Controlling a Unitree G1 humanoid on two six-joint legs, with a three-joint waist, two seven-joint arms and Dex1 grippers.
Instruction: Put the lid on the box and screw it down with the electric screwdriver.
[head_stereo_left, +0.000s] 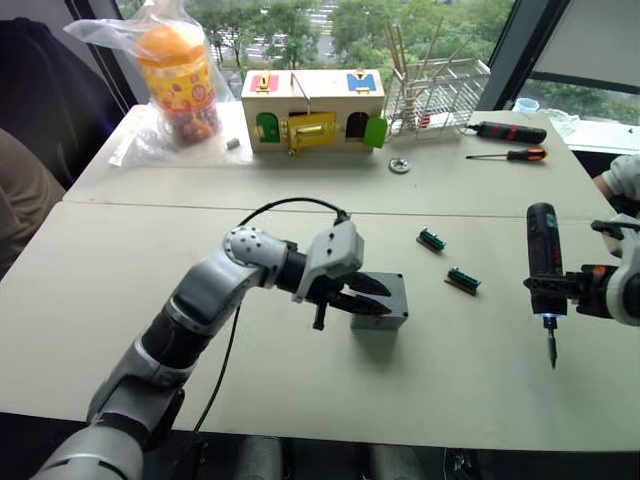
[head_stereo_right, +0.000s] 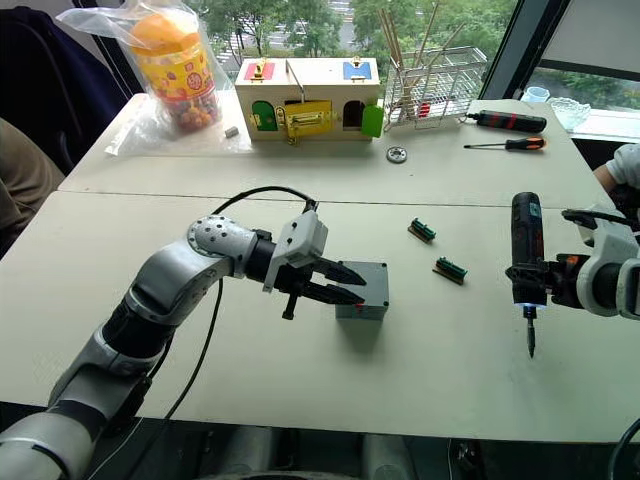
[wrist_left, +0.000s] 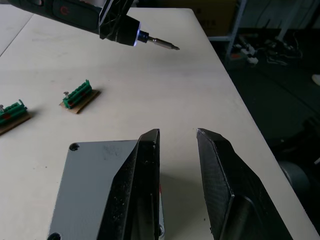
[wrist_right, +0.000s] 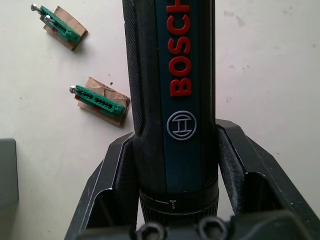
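Left wrist view shows the left gripper (wrist_left: 177, 150) with its two fingers apart, one finger lying over the flat grey lid (wrist_left: 95, 185), the other past the lid's edge, so nothing is pinched between them. The lid appears already seated on the box (head_stereo_left: 385, 305), which stands near the middle of the table (head_stereo_left: 300, 400); the gripper reaches over the box's top, likely to steady it for fastening. Off to the box's right, well apart from it, the right gripper (wrist_right: 175, 165) is clamped around the body of the electric screwdriver (head_stereo_left: 543, 265), holding it closer to level above the table with the bit pointing towards the near edge and tipped somewhat down, likely to bring the bit to a corner hole. One corner hole of the lid is plain in the left wrist view; I cannot tell whether any screw is in yet. Between the box and the screwdriver lie two small green strips on brown card (head_stereo_left: 463, 280), with what look like screw heads at their ends. Far beyond the box, at the table's back edge, lie two hand screwdrivers (head_stereo_left: 510, 132), one wooden box with coloured doors (head_stereo_left: 312, 110), one wire rack (head_stereo_left: 440, 95) and one bagged jar (head_stereo_left: 180, 80).
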